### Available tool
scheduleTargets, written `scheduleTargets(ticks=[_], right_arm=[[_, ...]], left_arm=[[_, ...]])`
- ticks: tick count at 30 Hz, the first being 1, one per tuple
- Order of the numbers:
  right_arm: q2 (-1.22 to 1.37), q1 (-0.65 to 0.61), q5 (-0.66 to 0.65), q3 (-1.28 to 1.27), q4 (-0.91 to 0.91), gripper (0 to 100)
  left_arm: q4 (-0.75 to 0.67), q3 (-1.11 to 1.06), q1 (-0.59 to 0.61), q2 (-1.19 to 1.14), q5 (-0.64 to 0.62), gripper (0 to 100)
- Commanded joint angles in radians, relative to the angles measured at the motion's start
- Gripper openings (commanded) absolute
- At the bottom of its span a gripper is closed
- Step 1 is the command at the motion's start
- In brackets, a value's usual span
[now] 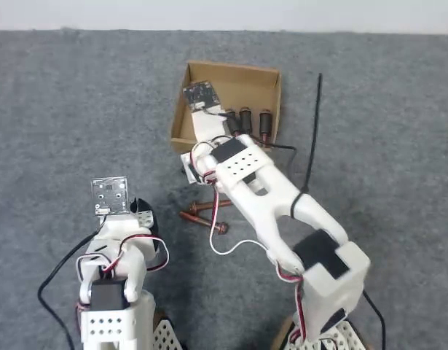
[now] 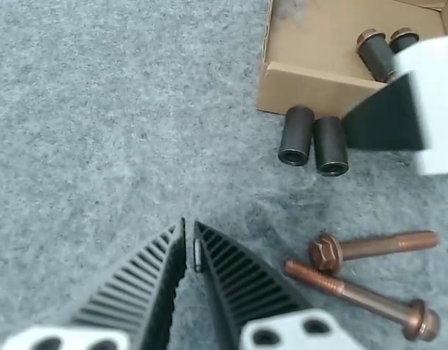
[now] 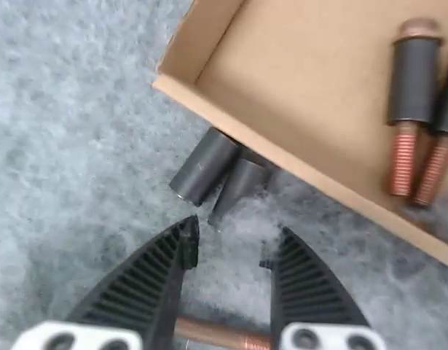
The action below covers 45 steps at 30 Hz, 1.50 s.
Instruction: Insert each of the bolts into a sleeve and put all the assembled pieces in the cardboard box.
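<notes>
The right gripper (image 3: 231, 248) hangs low over the grey felt-covered tabletop (image 3: 56, 146). Its ribbed black jaws are spread, with nothing between them. Just beyond the jaw tips lie two short black cylindrical sleeves (image 3: 205, 166). They rest on their sides, touching each other, close against the outer wall of the open brown cardboard box (image 3: 296, 80). Farther out from the jaws, inside the box, lie the assembled pieces (image 3: 413, 73), copper-coloured bolts wearing black sleeves. The high view shows three of them (image 1: 247, 120) in a row. Back from the jaw tips, under the gripper's body, a copper-coloured bolt shank (image 3: 216, 334) lies across the tabletop.

The left gripper (image 2: 189, 235) sits well apart from the box. Its jaws are pressed almost together, leaving only a thin slit, and pinch nothing. Off to one side of these jaws, two loose copper-coloured flanged bolts (image 2: 369, 248) lie near each other on the tabletop, with their heads at opposite ends. Farther ahead of the jaws, the same two empty sleeves lie before the box wall.
</notes>
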State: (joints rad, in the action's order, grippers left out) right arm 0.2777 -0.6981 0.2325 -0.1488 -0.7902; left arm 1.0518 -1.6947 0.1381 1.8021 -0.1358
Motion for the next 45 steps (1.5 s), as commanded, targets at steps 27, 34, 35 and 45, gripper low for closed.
scheduleTargets(ticks=[27, 34, 35, 45], right_arm=[[0.216, 0.002, -0.014, 0.13, 0.074, 12.5], [0.341, 0.007, -0.014, 0.341, -0.12, 12.5], [0.355, 0.007, -0.014, 0.362, -0.137, 12.5], [0.41, 0.022, -0.012, 0.45, -0.193, 0.0]], left_arm=[[0.006, 0.01, 0.003, 0.012, 0.011, 1], [0.005, 0.01, 0.0, 0.012, 0.011, 1], [0.003, 0.01, -0.002, 0.012, 0.011, 1], [0.0, 0.01, -0.002, 0.012, 0.011, 1]])
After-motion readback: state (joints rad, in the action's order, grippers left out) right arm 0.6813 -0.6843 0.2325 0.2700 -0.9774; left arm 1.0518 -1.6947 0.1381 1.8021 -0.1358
